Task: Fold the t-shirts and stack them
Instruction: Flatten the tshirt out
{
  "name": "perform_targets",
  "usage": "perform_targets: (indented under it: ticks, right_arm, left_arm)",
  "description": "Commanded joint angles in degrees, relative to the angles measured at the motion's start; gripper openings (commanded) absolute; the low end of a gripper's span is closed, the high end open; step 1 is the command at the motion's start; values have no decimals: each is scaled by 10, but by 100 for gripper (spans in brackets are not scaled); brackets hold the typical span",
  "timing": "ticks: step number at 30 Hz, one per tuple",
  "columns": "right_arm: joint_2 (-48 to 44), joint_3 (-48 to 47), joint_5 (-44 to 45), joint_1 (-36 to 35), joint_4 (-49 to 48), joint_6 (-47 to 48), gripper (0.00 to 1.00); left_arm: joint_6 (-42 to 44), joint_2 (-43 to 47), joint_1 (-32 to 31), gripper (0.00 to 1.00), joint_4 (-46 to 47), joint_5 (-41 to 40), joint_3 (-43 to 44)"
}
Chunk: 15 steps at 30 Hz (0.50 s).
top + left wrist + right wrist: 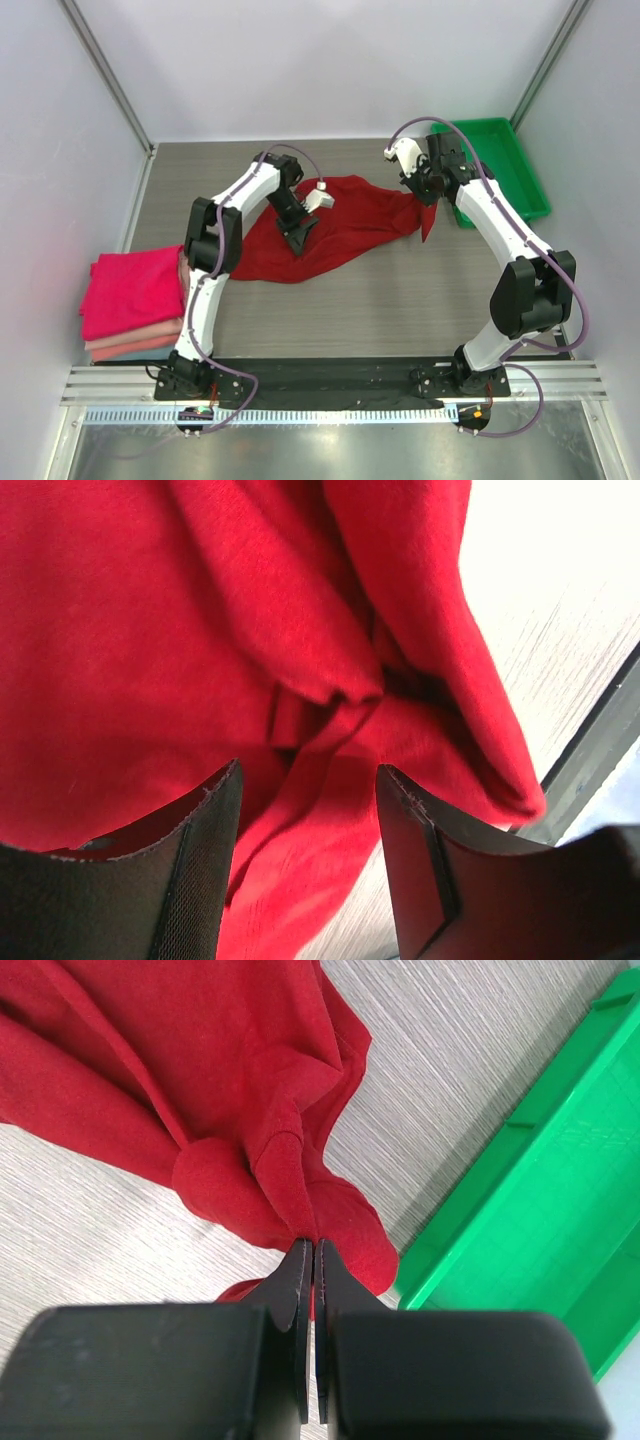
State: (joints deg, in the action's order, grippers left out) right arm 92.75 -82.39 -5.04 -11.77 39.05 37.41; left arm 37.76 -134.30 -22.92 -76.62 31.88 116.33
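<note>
A large dark crimson t-shirt point(350, 222) lies crumpled across the middle of the table; it also shows in the left wrist view point(150, 650) and in the right wrist view point(220, 1070). My left gripper point(300, 238) is open over the shirt's middle, with cloth between and below its fingers point(205, 870). My right gripper point(428, 197) is shut on the shirt's right edge and holds that bunched cloth point(300, 1190) well above the table. A stack of folded t-shirts point(135, 300), magenta-pink on top with salmon and pale pink below, sits at the left.
A green plastic tray point(515, 165) stands at the back right, close to my right gripper; its rim shows in the right wrist view point(480, 1220). White walls enclose the table on three sides. A metal rail runs along the near edge.
</note>
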Motion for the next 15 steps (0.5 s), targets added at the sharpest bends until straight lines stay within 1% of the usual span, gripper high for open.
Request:
perform_targets:
  ticks: [1, 3, 5, 6, 7, 9, 10, 15]
  right_arm:
    - [-13, -3, 6, 2, -16, -1, 1]
    - [-13, -3, 6, 3, -17, 0, 1]
    - [-12, -2, 6, 3, -19, 2, 1]
    - [-13, -1, 6, 3, -20, 2, 1]
    - [-13, -2, 6, 4, -20, 1, 1]
    - [-13, -7, 6, 4, -20, 1, 1]
    - [-12, -10, 6, 4, -20, 0, 1]
    - [-15, -48, 15, 4, -24, 1, 1]
  left_arm:
    - [0, -12, 0, 55, -130, 19, 10]
    - [3, -14, 0, 54, -141, 18, 7]
    - [0, -14, 0, 42, -143, 13, 2]
    - [-2, -14, 0, 35, -143, 7, 5]
    - [-4, -14, 0, 16, -144, 6, 13]
    - [-14, -9, 2, 2, -144, 1, 29]
    - [-19, -5, 3, 0, -142, 1, 38]
    - [-58, 51, 40, 0, -129, 14, 135]
